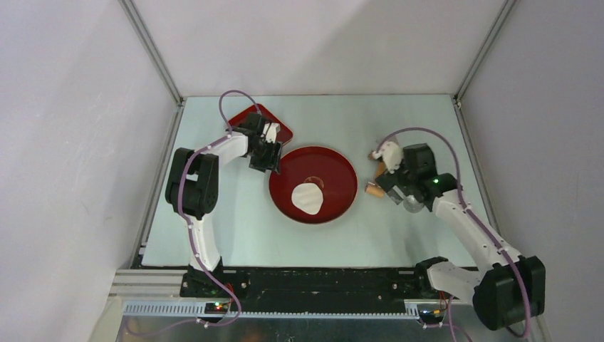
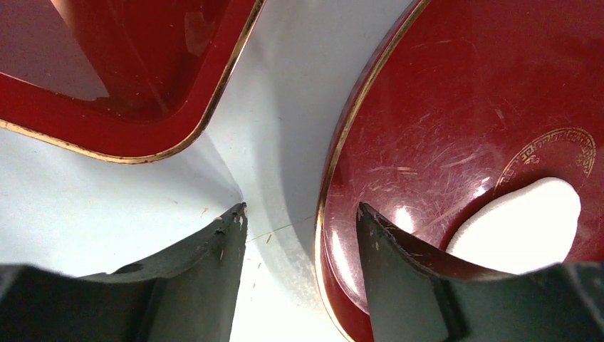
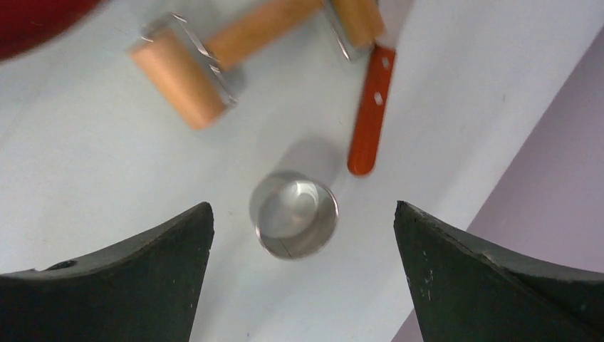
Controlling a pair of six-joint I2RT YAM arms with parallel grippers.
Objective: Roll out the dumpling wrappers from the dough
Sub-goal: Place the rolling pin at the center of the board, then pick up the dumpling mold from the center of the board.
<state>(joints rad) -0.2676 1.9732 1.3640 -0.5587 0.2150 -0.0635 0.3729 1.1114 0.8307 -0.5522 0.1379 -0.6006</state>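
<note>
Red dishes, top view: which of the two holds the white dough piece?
The round red plate in the table's middle holds the white dough piece. The squarish red tray at the back left shows none on its visible part.

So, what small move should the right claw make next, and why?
Probably lower straight down and close on the metal ring: the right claw is open, with the ring centred between its fingers, and the dough on the red plate lies flat.

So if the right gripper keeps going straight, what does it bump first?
Probably the small metal ring on the table. It sits centred below the open right gripper, though the gap is hard to judge.
</note>
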